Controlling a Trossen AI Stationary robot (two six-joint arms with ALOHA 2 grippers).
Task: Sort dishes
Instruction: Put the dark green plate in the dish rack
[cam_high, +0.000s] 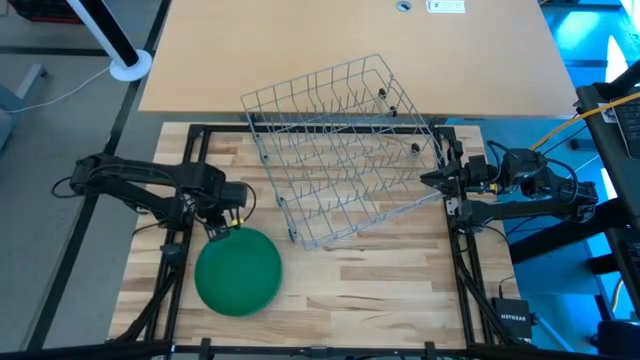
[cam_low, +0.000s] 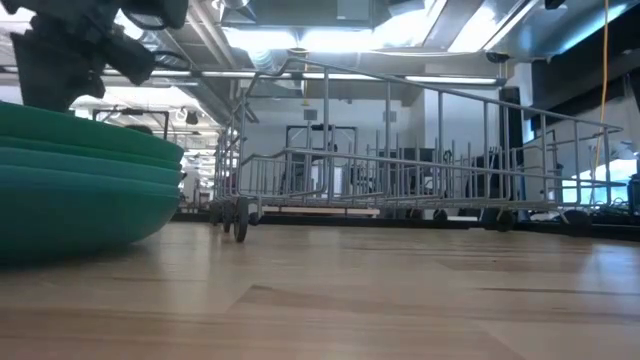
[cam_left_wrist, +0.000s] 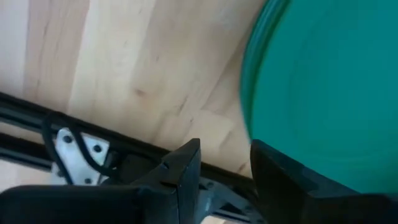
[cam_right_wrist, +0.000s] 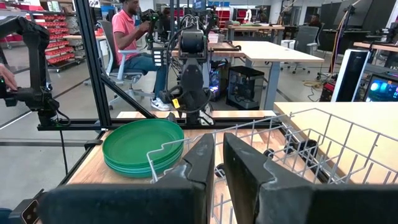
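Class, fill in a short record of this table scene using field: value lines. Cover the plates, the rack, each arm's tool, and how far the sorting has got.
plates: green stack on the wooden table, near its left front
rack: grey wire dish rack, tilted, no plates in it
left tool: at the far rim of the stack, fingers open, one finger over the top plate's edge
right tool: above the rack's right edge, fingers closed on nothing
progress: no plate racked yet

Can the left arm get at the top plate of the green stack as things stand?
Probably yes. The left gripper is open and sits at the stack of plates, at its far rim, with nothing lying on the top plate. The wire rack stands apart.
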